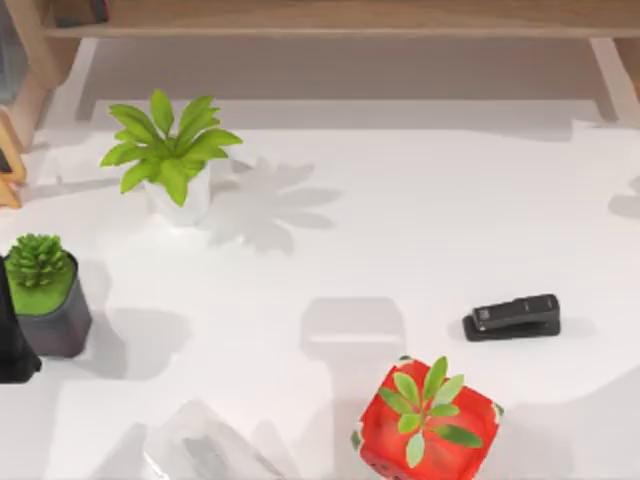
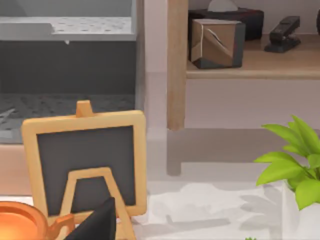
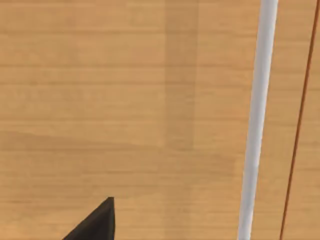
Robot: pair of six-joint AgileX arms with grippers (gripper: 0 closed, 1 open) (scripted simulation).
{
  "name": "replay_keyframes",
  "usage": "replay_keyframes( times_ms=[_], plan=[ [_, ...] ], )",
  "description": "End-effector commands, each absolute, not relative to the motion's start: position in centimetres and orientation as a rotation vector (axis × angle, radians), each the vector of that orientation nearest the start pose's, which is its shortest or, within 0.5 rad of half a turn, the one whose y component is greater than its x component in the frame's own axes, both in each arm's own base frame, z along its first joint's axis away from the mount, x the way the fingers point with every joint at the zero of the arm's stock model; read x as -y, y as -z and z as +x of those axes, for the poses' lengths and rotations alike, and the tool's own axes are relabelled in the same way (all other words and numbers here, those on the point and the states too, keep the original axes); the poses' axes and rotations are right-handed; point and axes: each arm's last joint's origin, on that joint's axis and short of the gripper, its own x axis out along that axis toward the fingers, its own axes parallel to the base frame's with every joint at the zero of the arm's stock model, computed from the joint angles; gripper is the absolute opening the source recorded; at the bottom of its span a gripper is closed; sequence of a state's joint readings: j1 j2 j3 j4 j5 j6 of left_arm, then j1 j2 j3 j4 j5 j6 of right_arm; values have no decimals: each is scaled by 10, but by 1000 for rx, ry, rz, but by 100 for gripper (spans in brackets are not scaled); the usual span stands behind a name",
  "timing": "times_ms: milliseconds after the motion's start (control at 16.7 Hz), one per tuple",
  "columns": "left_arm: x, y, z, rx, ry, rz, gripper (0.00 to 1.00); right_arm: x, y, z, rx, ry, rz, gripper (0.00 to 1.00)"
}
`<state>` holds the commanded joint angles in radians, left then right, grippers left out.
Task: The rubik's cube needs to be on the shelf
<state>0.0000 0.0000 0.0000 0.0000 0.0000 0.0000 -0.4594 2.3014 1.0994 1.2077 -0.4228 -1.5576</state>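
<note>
Nearest on the white worktop (image 1: 330,230) stands the red cube planter (image 1: 428,425), with a black stapler (image 1: 512,316) just beyond it. On the left are a grey pot of succulent (image 1: 45,300) and, farther back, a leafy plant in a white pot (image 1: 172,160). These leave the middle open, likely as a lane to the shelf (image 1: 330,18) at the far edge.

I cannot tell where the rubik's cube is, so I cannot judge whether it is placed yet.

The left hand (image 2: 97,222) sits low at the left side, facing a small chalkboard easel (image 2: 85,160) and the shelf's upright. The right hand (image 3: 95,222) is close against light-brown wood grain, probably the shelf. I cannot tell whether either hand is wide or narrow.
</note>
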Motion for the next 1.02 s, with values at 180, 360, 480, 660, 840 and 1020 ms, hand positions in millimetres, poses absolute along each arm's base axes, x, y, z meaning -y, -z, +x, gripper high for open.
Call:
replay_keyframes(
  times_ms=[180, 360, 480, 660, 840, 1020],
  plan=[
    [1, -160, 106, 0, 0, 0, 100, 179, -90, 407, -7, 6, -1570, 100],
    [1, -160, 106, 0, 0, 0, 100, 180, -89, 419, -8, 8, -1571, 100],
    [1, -160, 106, 0, 0, 0, 100, 181, -89, 427, -8, 8, -1571, 100],
    [1, -160, 106, 0, 0, 0, 100, 181, -89, 428, -8, 8, -1571, 100],
    [1, -160, 106, 0, 0, 0, 100, 181, -89, 428, -8, 8, -1571, 85],
    [1, -160, 106, 0, 0, 0, 100, 181, -89, 428, -8, 8, -1571, 62]
  ],
)
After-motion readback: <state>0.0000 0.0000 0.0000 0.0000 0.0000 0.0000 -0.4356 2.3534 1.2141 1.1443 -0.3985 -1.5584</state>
